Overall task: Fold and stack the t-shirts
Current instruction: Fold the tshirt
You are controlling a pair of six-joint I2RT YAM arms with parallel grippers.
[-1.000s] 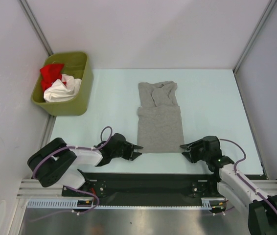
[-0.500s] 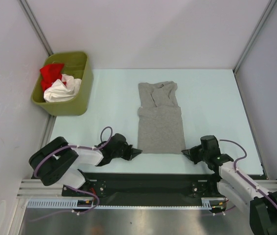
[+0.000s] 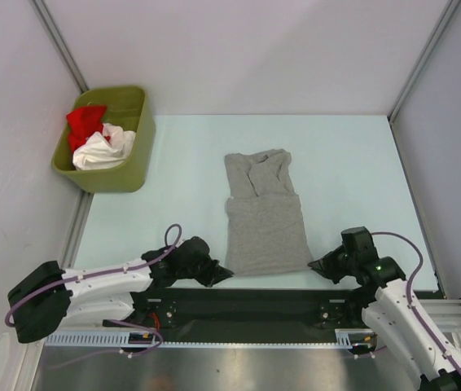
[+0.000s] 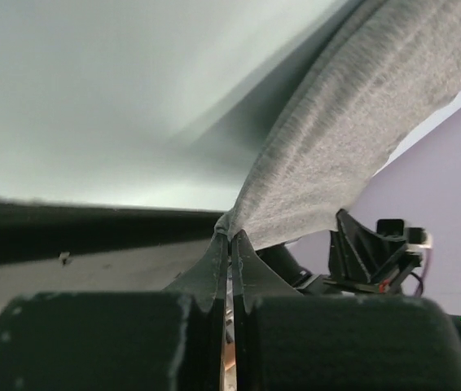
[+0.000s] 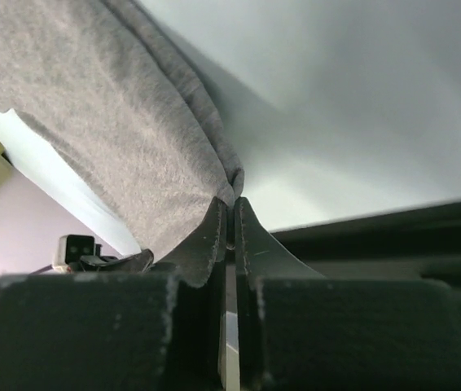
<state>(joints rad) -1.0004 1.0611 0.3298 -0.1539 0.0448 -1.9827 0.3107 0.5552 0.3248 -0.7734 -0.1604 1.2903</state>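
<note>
Pale green worktop [image 3: 173, 163] between white walls carries your heather-grey cotton t-shirt [image 3: 265, 220], lying partly folded at centre with its collar away from the arms. Over the last second both tools have gone from wide to pinched shut. The left tool [image 3: 228, 274] now grips the left corner of the near folded edge and the right tool [image 3: 313, 265] the right one, and the shirt has skewed slightly. You look set to carry the near folded edge toward the collar. Well apart at far left, an olive-green plastic bin [image 3: 138, 159] holds a crumpled red shirt [image 3: 86, 120] and a crumpled white shirt [image 3: 100, 151]; no obstacle shows on the fold's path.
</note>
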